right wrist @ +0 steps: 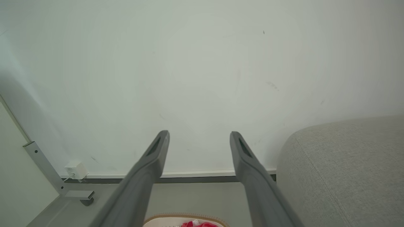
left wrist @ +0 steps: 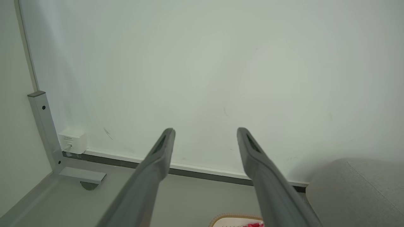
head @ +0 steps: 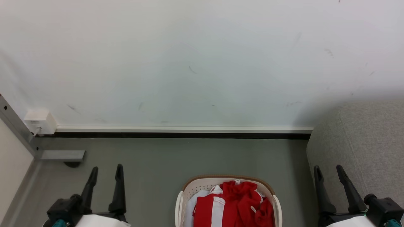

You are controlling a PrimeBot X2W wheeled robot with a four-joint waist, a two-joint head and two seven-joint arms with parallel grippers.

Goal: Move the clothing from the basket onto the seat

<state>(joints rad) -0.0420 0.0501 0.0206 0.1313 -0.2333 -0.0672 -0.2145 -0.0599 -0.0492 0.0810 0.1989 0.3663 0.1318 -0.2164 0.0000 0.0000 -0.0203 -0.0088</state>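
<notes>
**In the basket: red jersey heaped, jaws wide on both arms**

At the bottom centre of the head view, the cream perforated basket with its brown rim is seen standing on the grey floor, cut off by the lower edge. The red jersey, with a white stripe showing, is bunched inside it across the middle and right. A pale white-blue cloth is tucked at the basket's left side, touching the jersey. The light-grey sofa is set near the basket on the right, against the white wall. The left gripper is held at lower left, jaws spread wide, with nothing between them. The right gripper is held at lower right in front of the sofa's edge, jaws equally wide and empty. Both are kept apart from the basket. A white socket box is fixed low on the wall at left, beside a grey metal post.
</notes>
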